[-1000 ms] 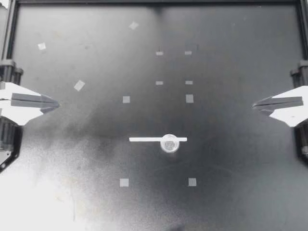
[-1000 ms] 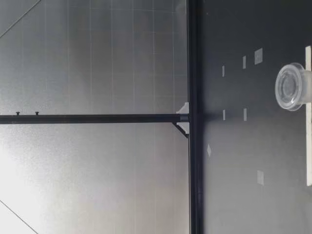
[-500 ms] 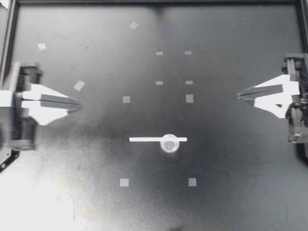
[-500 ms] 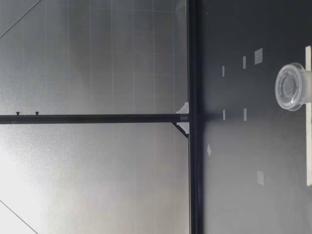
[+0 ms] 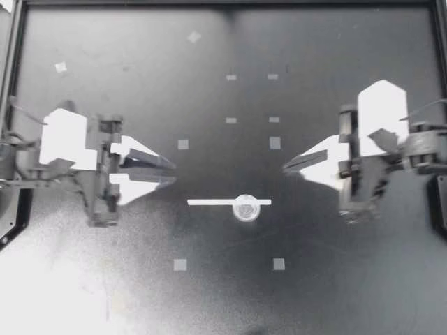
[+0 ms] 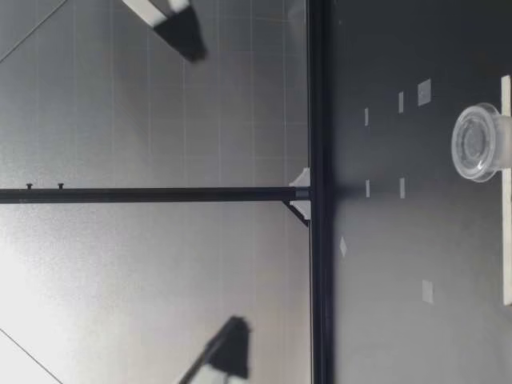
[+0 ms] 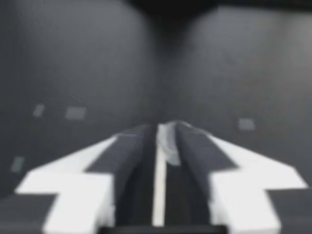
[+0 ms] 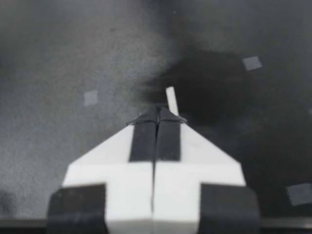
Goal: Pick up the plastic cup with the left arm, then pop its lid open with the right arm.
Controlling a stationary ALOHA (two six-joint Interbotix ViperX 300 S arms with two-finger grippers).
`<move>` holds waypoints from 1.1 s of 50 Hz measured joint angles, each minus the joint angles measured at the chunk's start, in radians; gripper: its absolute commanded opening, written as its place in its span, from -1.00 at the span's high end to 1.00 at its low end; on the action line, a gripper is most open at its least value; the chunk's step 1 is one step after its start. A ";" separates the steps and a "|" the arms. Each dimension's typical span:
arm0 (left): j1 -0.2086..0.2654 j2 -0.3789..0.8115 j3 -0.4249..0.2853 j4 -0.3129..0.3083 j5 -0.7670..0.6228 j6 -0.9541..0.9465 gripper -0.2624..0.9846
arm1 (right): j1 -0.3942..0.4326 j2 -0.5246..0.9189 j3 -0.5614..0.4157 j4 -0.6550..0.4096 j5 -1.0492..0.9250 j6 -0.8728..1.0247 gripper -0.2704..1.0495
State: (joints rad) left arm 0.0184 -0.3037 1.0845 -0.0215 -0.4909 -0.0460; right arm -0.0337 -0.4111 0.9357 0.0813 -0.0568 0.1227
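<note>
Cup stands on a white strip, apart from my grippers; my left gripper is slightly parted, my right gripper pressed together, both empty.

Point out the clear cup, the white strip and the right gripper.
clear cup (image 5: 246, 207), top view, the middle of it.
white strip (image 5: 213, 202), top view, bare middle stretch.
right gripper (image 5: 285, 169), top view, at its fingertips.

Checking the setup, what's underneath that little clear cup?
A white strip appears to run under the clear cup, on the dark table. Its stretch beneath is hidden.
</note>
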 measured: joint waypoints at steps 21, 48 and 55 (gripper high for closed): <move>-0.023 0.272 -0.084 0.002 -0.069 0.009 -0.25 | 0.046 0.261 -0.025 0.003 -0.107 0.104 0.85; -0.032 0.511 -0.230 0.006 -0.005 0.046 -0.36 | 0.048 0.408 -0.043 0.002 -0.167 0.204 0.85; -0.032 0.531 -0.250 0.006 -0.003 0.044 -0.37 | 0.048 0.428 -0.046 0.003 -0.170 0.210 0.85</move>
State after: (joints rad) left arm -0.0138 0.2270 0.8345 -0.0153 -0.4939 -0.0015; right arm 0.0138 0.0169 0.8897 0.0844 -0.2270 0.3329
